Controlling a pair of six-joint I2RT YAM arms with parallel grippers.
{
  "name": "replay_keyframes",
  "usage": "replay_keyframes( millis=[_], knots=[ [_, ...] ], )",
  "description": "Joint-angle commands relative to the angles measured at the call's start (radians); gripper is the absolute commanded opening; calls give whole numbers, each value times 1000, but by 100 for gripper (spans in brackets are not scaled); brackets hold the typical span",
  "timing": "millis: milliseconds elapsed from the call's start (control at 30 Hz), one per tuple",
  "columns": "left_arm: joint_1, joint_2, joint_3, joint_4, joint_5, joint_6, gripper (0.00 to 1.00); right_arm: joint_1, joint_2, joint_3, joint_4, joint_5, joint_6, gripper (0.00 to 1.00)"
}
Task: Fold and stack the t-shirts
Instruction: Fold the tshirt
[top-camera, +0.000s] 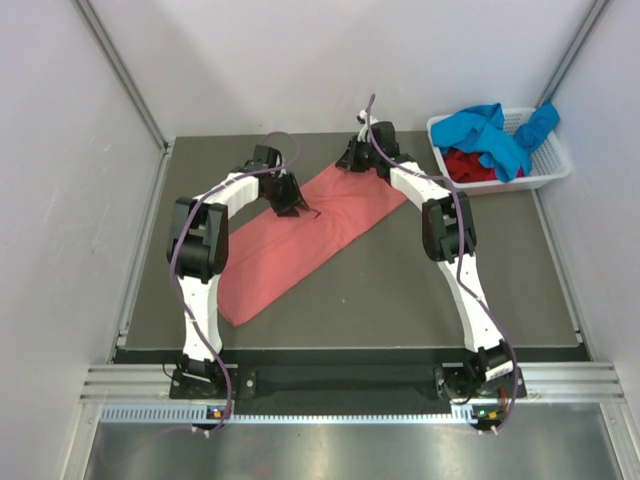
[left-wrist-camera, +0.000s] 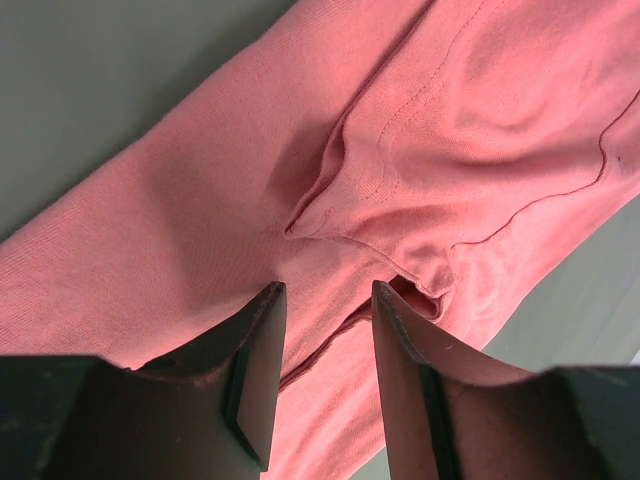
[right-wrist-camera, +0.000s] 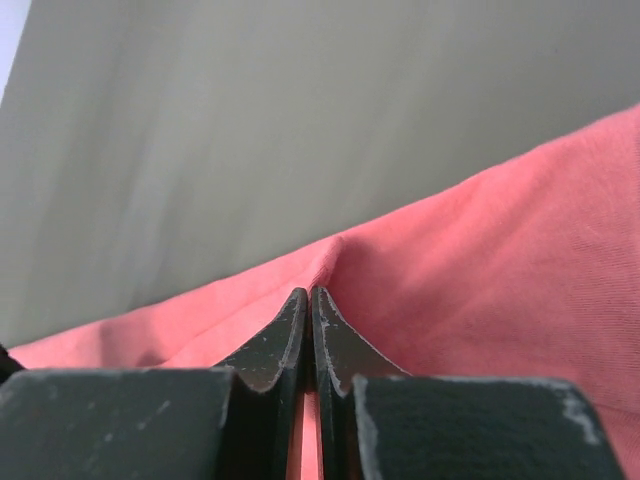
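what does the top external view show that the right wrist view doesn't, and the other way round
Only top external: the whole salmon-pink shirt lying diagonally, the left gripper over it, and the white basket holding a blue shirt and a dark red shirt. Only right wrist: the right gripper pinched shut on the shirt's edge, the cloth raised in a small peak at its tips. Both: the pink cloth on the dark table.

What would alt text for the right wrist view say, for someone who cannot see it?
Seen from close behind, the right gripper is shut on the edge of a salmon-pink t-shirt, with the cloth pinched into a small peak at its tips. Beyond the shirt lies the plain grey table.
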Motion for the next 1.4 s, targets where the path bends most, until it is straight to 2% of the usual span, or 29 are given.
replay_keyframes(
  millis=[0, 200, 367, 633, 867, 900, 933, 1100, 1367],
  knots=[
    [2, -60, 1, 32, 2, 5, 45, 12, -97, -4, 93, -27, 21, 2],
    [2, -59, 5, 48, -7, 2, 47, 8, -91, -18, 84, 9, 7, 2],
    [4, -31, 37, 56, 5, -14, 50, -4, -53, -7, 89, 33, -2, 8],
    [11, 1, 45, 162, 54, -97, 51, -26, -28, -16, 125, 117, 6, 7],
    [11, 35, 82, 154, 54, -103, 51, -34, 32, 59, 135, 107, 58, 9],
    [11, 37, 84, 150, 53, -102, 51, -35, 44, 65, 133, 98, 70, 11],
    [11, 38, 93, 142, 47, -96, 51, -35, 46, 66, 136, 90, 81, 19],
    [13, 35, 120, 104, 34, -74, 51, -38, 29, 65, 109, 99, 69, 41],
    [28, -29, 156, -24, -53, 59, 51, -107, -150, 82, -109, 185, 20, 54]
  ],
)
